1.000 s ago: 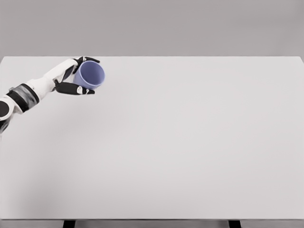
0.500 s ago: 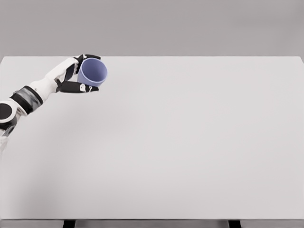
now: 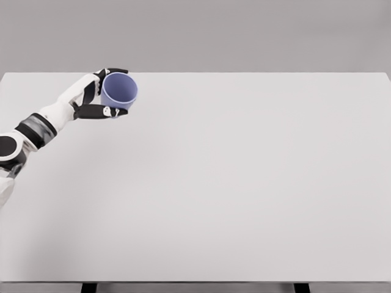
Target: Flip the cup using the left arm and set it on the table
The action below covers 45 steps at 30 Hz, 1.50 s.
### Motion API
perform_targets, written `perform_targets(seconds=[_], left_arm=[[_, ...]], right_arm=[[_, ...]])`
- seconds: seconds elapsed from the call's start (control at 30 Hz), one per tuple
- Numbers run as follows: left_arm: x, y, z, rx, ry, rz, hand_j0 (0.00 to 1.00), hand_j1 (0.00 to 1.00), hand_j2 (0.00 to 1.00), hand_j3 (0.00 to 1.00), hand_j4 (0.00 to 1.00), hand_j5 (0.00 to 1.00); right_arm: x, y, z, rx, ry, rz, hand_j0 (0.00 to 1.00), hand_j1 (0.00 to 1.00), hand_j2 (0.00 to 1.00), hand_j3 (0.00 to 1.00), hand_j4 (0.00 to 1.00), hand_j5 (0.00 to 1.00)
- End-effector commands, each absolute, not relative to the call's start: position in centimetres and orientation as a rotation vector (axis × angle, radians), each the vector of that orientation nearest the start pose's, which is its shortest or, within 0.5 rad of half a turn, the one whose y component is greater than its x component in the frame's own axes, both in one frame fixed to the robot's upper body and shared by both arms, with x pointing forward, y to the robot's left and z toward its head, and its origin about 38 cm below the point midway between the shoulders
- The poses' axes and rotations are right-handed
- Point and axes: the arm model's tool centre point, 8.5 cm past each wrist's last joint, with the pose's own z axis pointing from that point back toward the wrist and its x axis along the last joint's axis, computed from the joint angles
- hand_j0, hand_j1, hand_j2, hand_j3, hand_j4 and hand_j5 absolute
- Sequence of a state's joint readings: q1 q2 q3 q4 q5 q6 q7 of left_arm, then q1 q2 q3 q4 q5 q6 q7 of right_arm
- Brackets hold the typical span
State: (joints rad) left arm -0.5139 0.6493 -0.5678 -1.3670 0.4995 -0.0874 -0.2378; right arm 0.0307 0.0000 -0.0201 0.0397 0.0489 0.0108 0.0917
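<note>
Head view: cup (image 3: 119, 91) within left hand (image 3: 98, 96).

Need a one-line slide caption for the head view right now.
Left hand grips the blue cup at the white table's far left, its open mouth facing the camera.

No readable text, labels, brands, numbers or signs anywhere. The cup (image 3: 120, 90) is plain blue, no print. The left hand (image 3: 101, 94) and its arm show only black and white panels, no markings legible. The bench (image 3: 244, 183) surface is blank.
</note>
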Motion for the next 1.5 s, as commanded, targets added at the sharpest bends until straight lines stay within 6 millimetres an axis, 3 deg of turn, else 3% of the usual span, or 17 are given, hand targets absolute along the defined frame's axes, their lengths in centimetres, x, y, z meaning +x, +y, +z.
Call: perform_targets(seconds=[0.0, 0.13, 0.53, 0.7, 0.8, 1.0, 1.07, 1.47], left_arm=[[46.3, 29.3, 16.9, -0.160, -1.574, -0.720, 0.81, 0.81, 0.81, 0.81, 0.81, 0.81], [45.7, 30.3, 16.1, -0.155, -1.567, -0.677, 0.81, 0.81, 0.81, 0.81, 0.81, 0.81], [45.1, 30.0, 14.7, -0.179, -1.557, -0.635, 0.83, 0.83, 0.83, 0.83, 0.83, 0.83], [45.1, 30.0, 14.7, -0.181, -1.558, -0.634, 0.85, 0.85, 0.85, 0.85, 0.85, 0.85], [45.1, 30.0, 14.7, -0.179, -1.557, -0.635, 0.94, 0.94, 0.94, 0.94, 0.94, 0.94], [45.1, 30.0, 14.6, -0.180, -1.556, -0.635, 0.95, 0.95, 0.95, 0.95, 0.95, 0.95], [44.9, 30.0, 14.3, -0.180, -1.550, -0.634, 1.00, 1.00, 1.00, 1.00, 1.00, 1.00], [44.9, 30.3, 14.9, -0.163, -1.559, -0.654, 1.00, 1.00, 1.00, 1.00, 1.00, 1.00]], right_arm=[[-3.5, -26.3, -26.0, 0.006, 0.084, 0.022, 1.00, 1.00, 1.00, 1.00, 1.00, 1.00], [-3.5, -26.3, -26.0, 0.006, 0.084, 0.022, 1.00, 1.00, 1.00, 1.00, 1.00, 1.00], [-3.5, -26.3, -26.0, 0.006, 0.084, 0.022, 1.00, 1.00, 1.00, 1.00, 1.00, 1.00], [-3.5, -26.3, -26.0, 0.006, 0.084, 0.022, 1.00, 1.00, 1.00, 1.00, 1.00, 1.00], [-3.5, -26.3, -26.0, 0.006, 0.084, 0.022, 1.00, 1.00, 1.00, 1.00, 1.00, 1.00], [-3.5, -26.3, -26.0, 0.006, 0.084, 0.022, 1.00, 1.00, 1.00, 1.00, 1.00, 1.00], [-3.5, -26.3, -26.0, 0.006, 0.084, 0.022, 1.00, 1.00, 1.00, 1.00, 1.00, 1.00], [-3.5, -26.3, -26.0, 0.006, 0.084, 0.022, 1.00, 1.00, 1.00, 1.00, 1.00, 1.00]])
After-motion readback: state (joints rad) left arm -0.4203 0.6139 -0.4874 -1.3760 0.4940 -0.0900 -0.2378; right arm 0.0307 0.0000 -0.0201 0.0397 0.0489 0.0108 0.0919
